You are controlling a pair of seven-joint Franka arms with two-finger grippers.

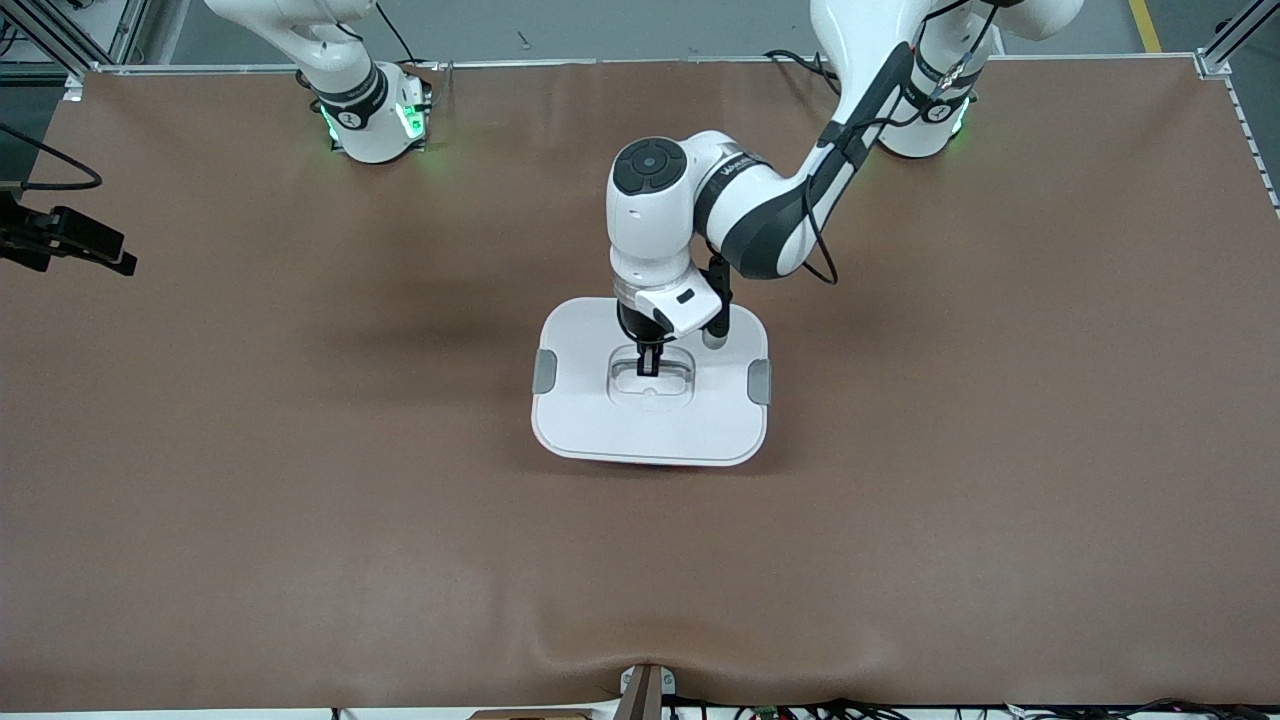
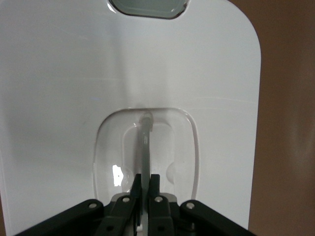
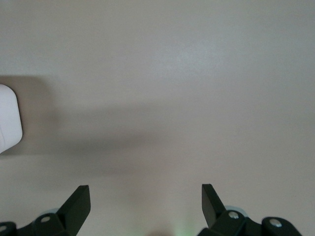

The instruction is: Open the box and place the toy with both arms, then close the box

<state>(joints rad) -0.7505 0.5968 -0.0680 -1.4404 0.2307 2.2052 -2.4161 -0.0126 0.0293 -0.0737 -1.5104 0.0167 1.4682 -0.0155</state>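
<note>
The box [image 1: 650, 420] stands in the middle of the table with its flat white lid on. Its two grey side clips [image 1: 545, 371] [image 1: 760, 381] show at the lid's ends. My left gripper [image 1: 648, 368] is down in the lid's clear recessed centre, shut on the thin handle bar. In the left wrist view the two fingers [image 2: 146, 178] pinch that bar [image 2: 145, 142], and one grey clip [image 2: 147, 7] shows at the lid's edge. My right gripper [image 3: 145, 189] is open and empty over bare table; it shows at the left edge of the front view. The toy is not in view.
The right arm's base [image 1: 375, 115] and the left arm's base [image 1: 925, 120] stand at the table's back edge. The black gripper [image 1: 65, 240] juts in at the right arm's end. The brown mat has a wrinkle [image 1: 610, 650] near the front edge. A white rounded shape [image 3: 7, 118] shows in the right wrist view.
</note>
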